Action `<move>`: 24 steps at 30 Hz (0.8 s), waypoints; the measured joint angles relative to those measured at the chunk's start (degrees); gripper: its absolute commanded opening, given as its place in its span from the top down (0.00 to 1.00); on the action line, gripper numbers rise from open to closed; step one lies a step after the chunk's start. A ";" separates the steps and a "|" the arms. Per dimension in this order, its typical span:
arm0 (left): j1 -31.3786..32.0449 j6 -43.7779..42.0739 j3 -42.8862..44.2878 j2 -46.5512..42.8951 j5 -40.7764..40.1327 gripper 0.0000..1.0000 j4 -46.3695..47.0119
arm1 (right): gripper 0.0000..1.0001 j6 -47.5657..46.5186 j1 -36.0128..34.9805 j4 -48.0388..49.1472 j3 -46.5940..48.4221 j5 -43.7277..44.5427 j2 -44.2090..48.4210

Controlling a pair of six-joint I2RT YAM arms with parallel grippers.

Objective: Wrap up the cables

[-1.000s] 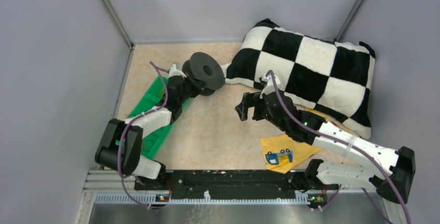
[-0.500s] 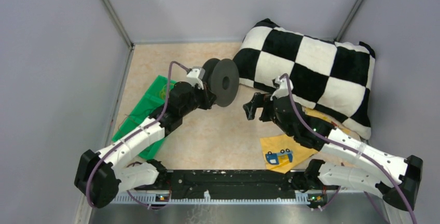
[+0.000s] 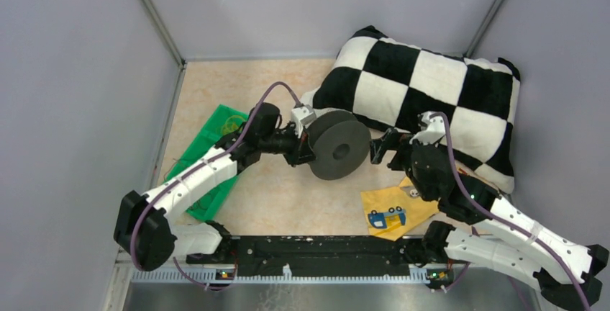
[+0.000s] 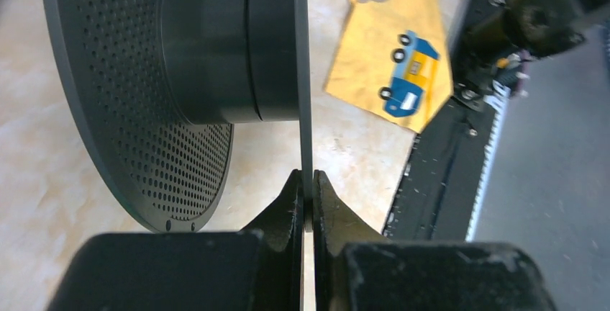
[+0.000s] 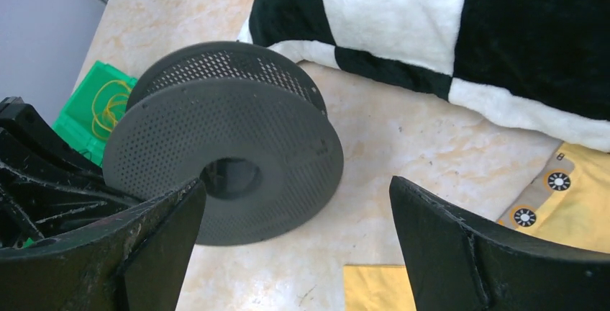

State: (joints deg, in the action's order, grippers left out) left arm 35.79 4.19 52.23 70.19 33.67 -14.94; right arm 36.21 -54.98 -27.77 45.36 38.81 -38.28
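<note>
The left tool is clamped shut on the thin rim of one flange of the black spool. It holds the spool on edge at the middle of the worktop, holed face toward the right tool, whose fingers stand wide apart and empty just beside it; I'd guess this steadies the reel for winding. The cables, a loose yellow loop, lie well apart in the green tray at the left, with none on the bare hub. I can read no writing anywhere, only a blue truck picture and a grey one on the yellow sheet.
</note>
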 measured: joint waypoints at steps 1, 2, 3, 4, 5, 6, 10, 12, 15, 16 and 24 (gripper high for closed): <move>0.00 -0.59 0.90 0.98 2.36 1.00 -0.31 | 0.01 -0.50 0.15 -0.24 0.00 0.04 0.50; 0.00 -0.94 1.66 2.05 4.42 1.00 -0.52 | 0.01 -0.87 0.31 -0.31 0.00 0.04 0.66; 0.00 -0.94 2.43 3.34 6.56 1.00 -0.61 | 0.01 -1.36 0.55 -0.48 0.00 -0.09 0.68; 0.00 -0.92 3.28 4.90 8.72 1.00 -0.81 | 0.01 -1.70 0.74 -0.79 0.00 -0.28 0.61; 0.00 -0.72 4.39 6.91 10.93 1.00 -1.05 | 0.01 -1.97 0.94 -1.25 0.00 -0.35 0.42; 0.00 -0.59 5.25 8.72 12.39 1.00 -1.29 | 0.01 -2.14 1.11 -1.73 0.00 -0.55 0.22; -0.37 0.61 9.94 18.51 18.32 1.00 -3.61 | 0.01 -2.36 2.14 -4.11 0.00 -1.22 -0.55; -0.81 1.14 11.72 22.71 20.15 1.00 -4.59 | 0.01 -2.58 3.21 -5.40 0.00 -2.03 -0.98; -1.95 1.92 13.60 25.88 22.84 1.00 -5.11 | 0.01 -2.60 5.51 -6.32 0.00 -4.02 -1.22; -2.34 2.03 14.27 26.62 23.39 1.00 -5.49 | 0.01 -2.54 6.67 -6.36 -0.04 -4.94 -1.20; -5.05 0.11 26.45 38.14 20.55 0.38 -11.13 | 0.01 -1.11 14.99 -5.90 -2.62 -13.84 -1.46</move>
State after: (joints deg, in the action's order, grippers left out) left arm 30.74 4.29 78.67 108.33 54.22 -26.06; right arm 35.09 -39.99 -33.67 42.74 24.97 -39.75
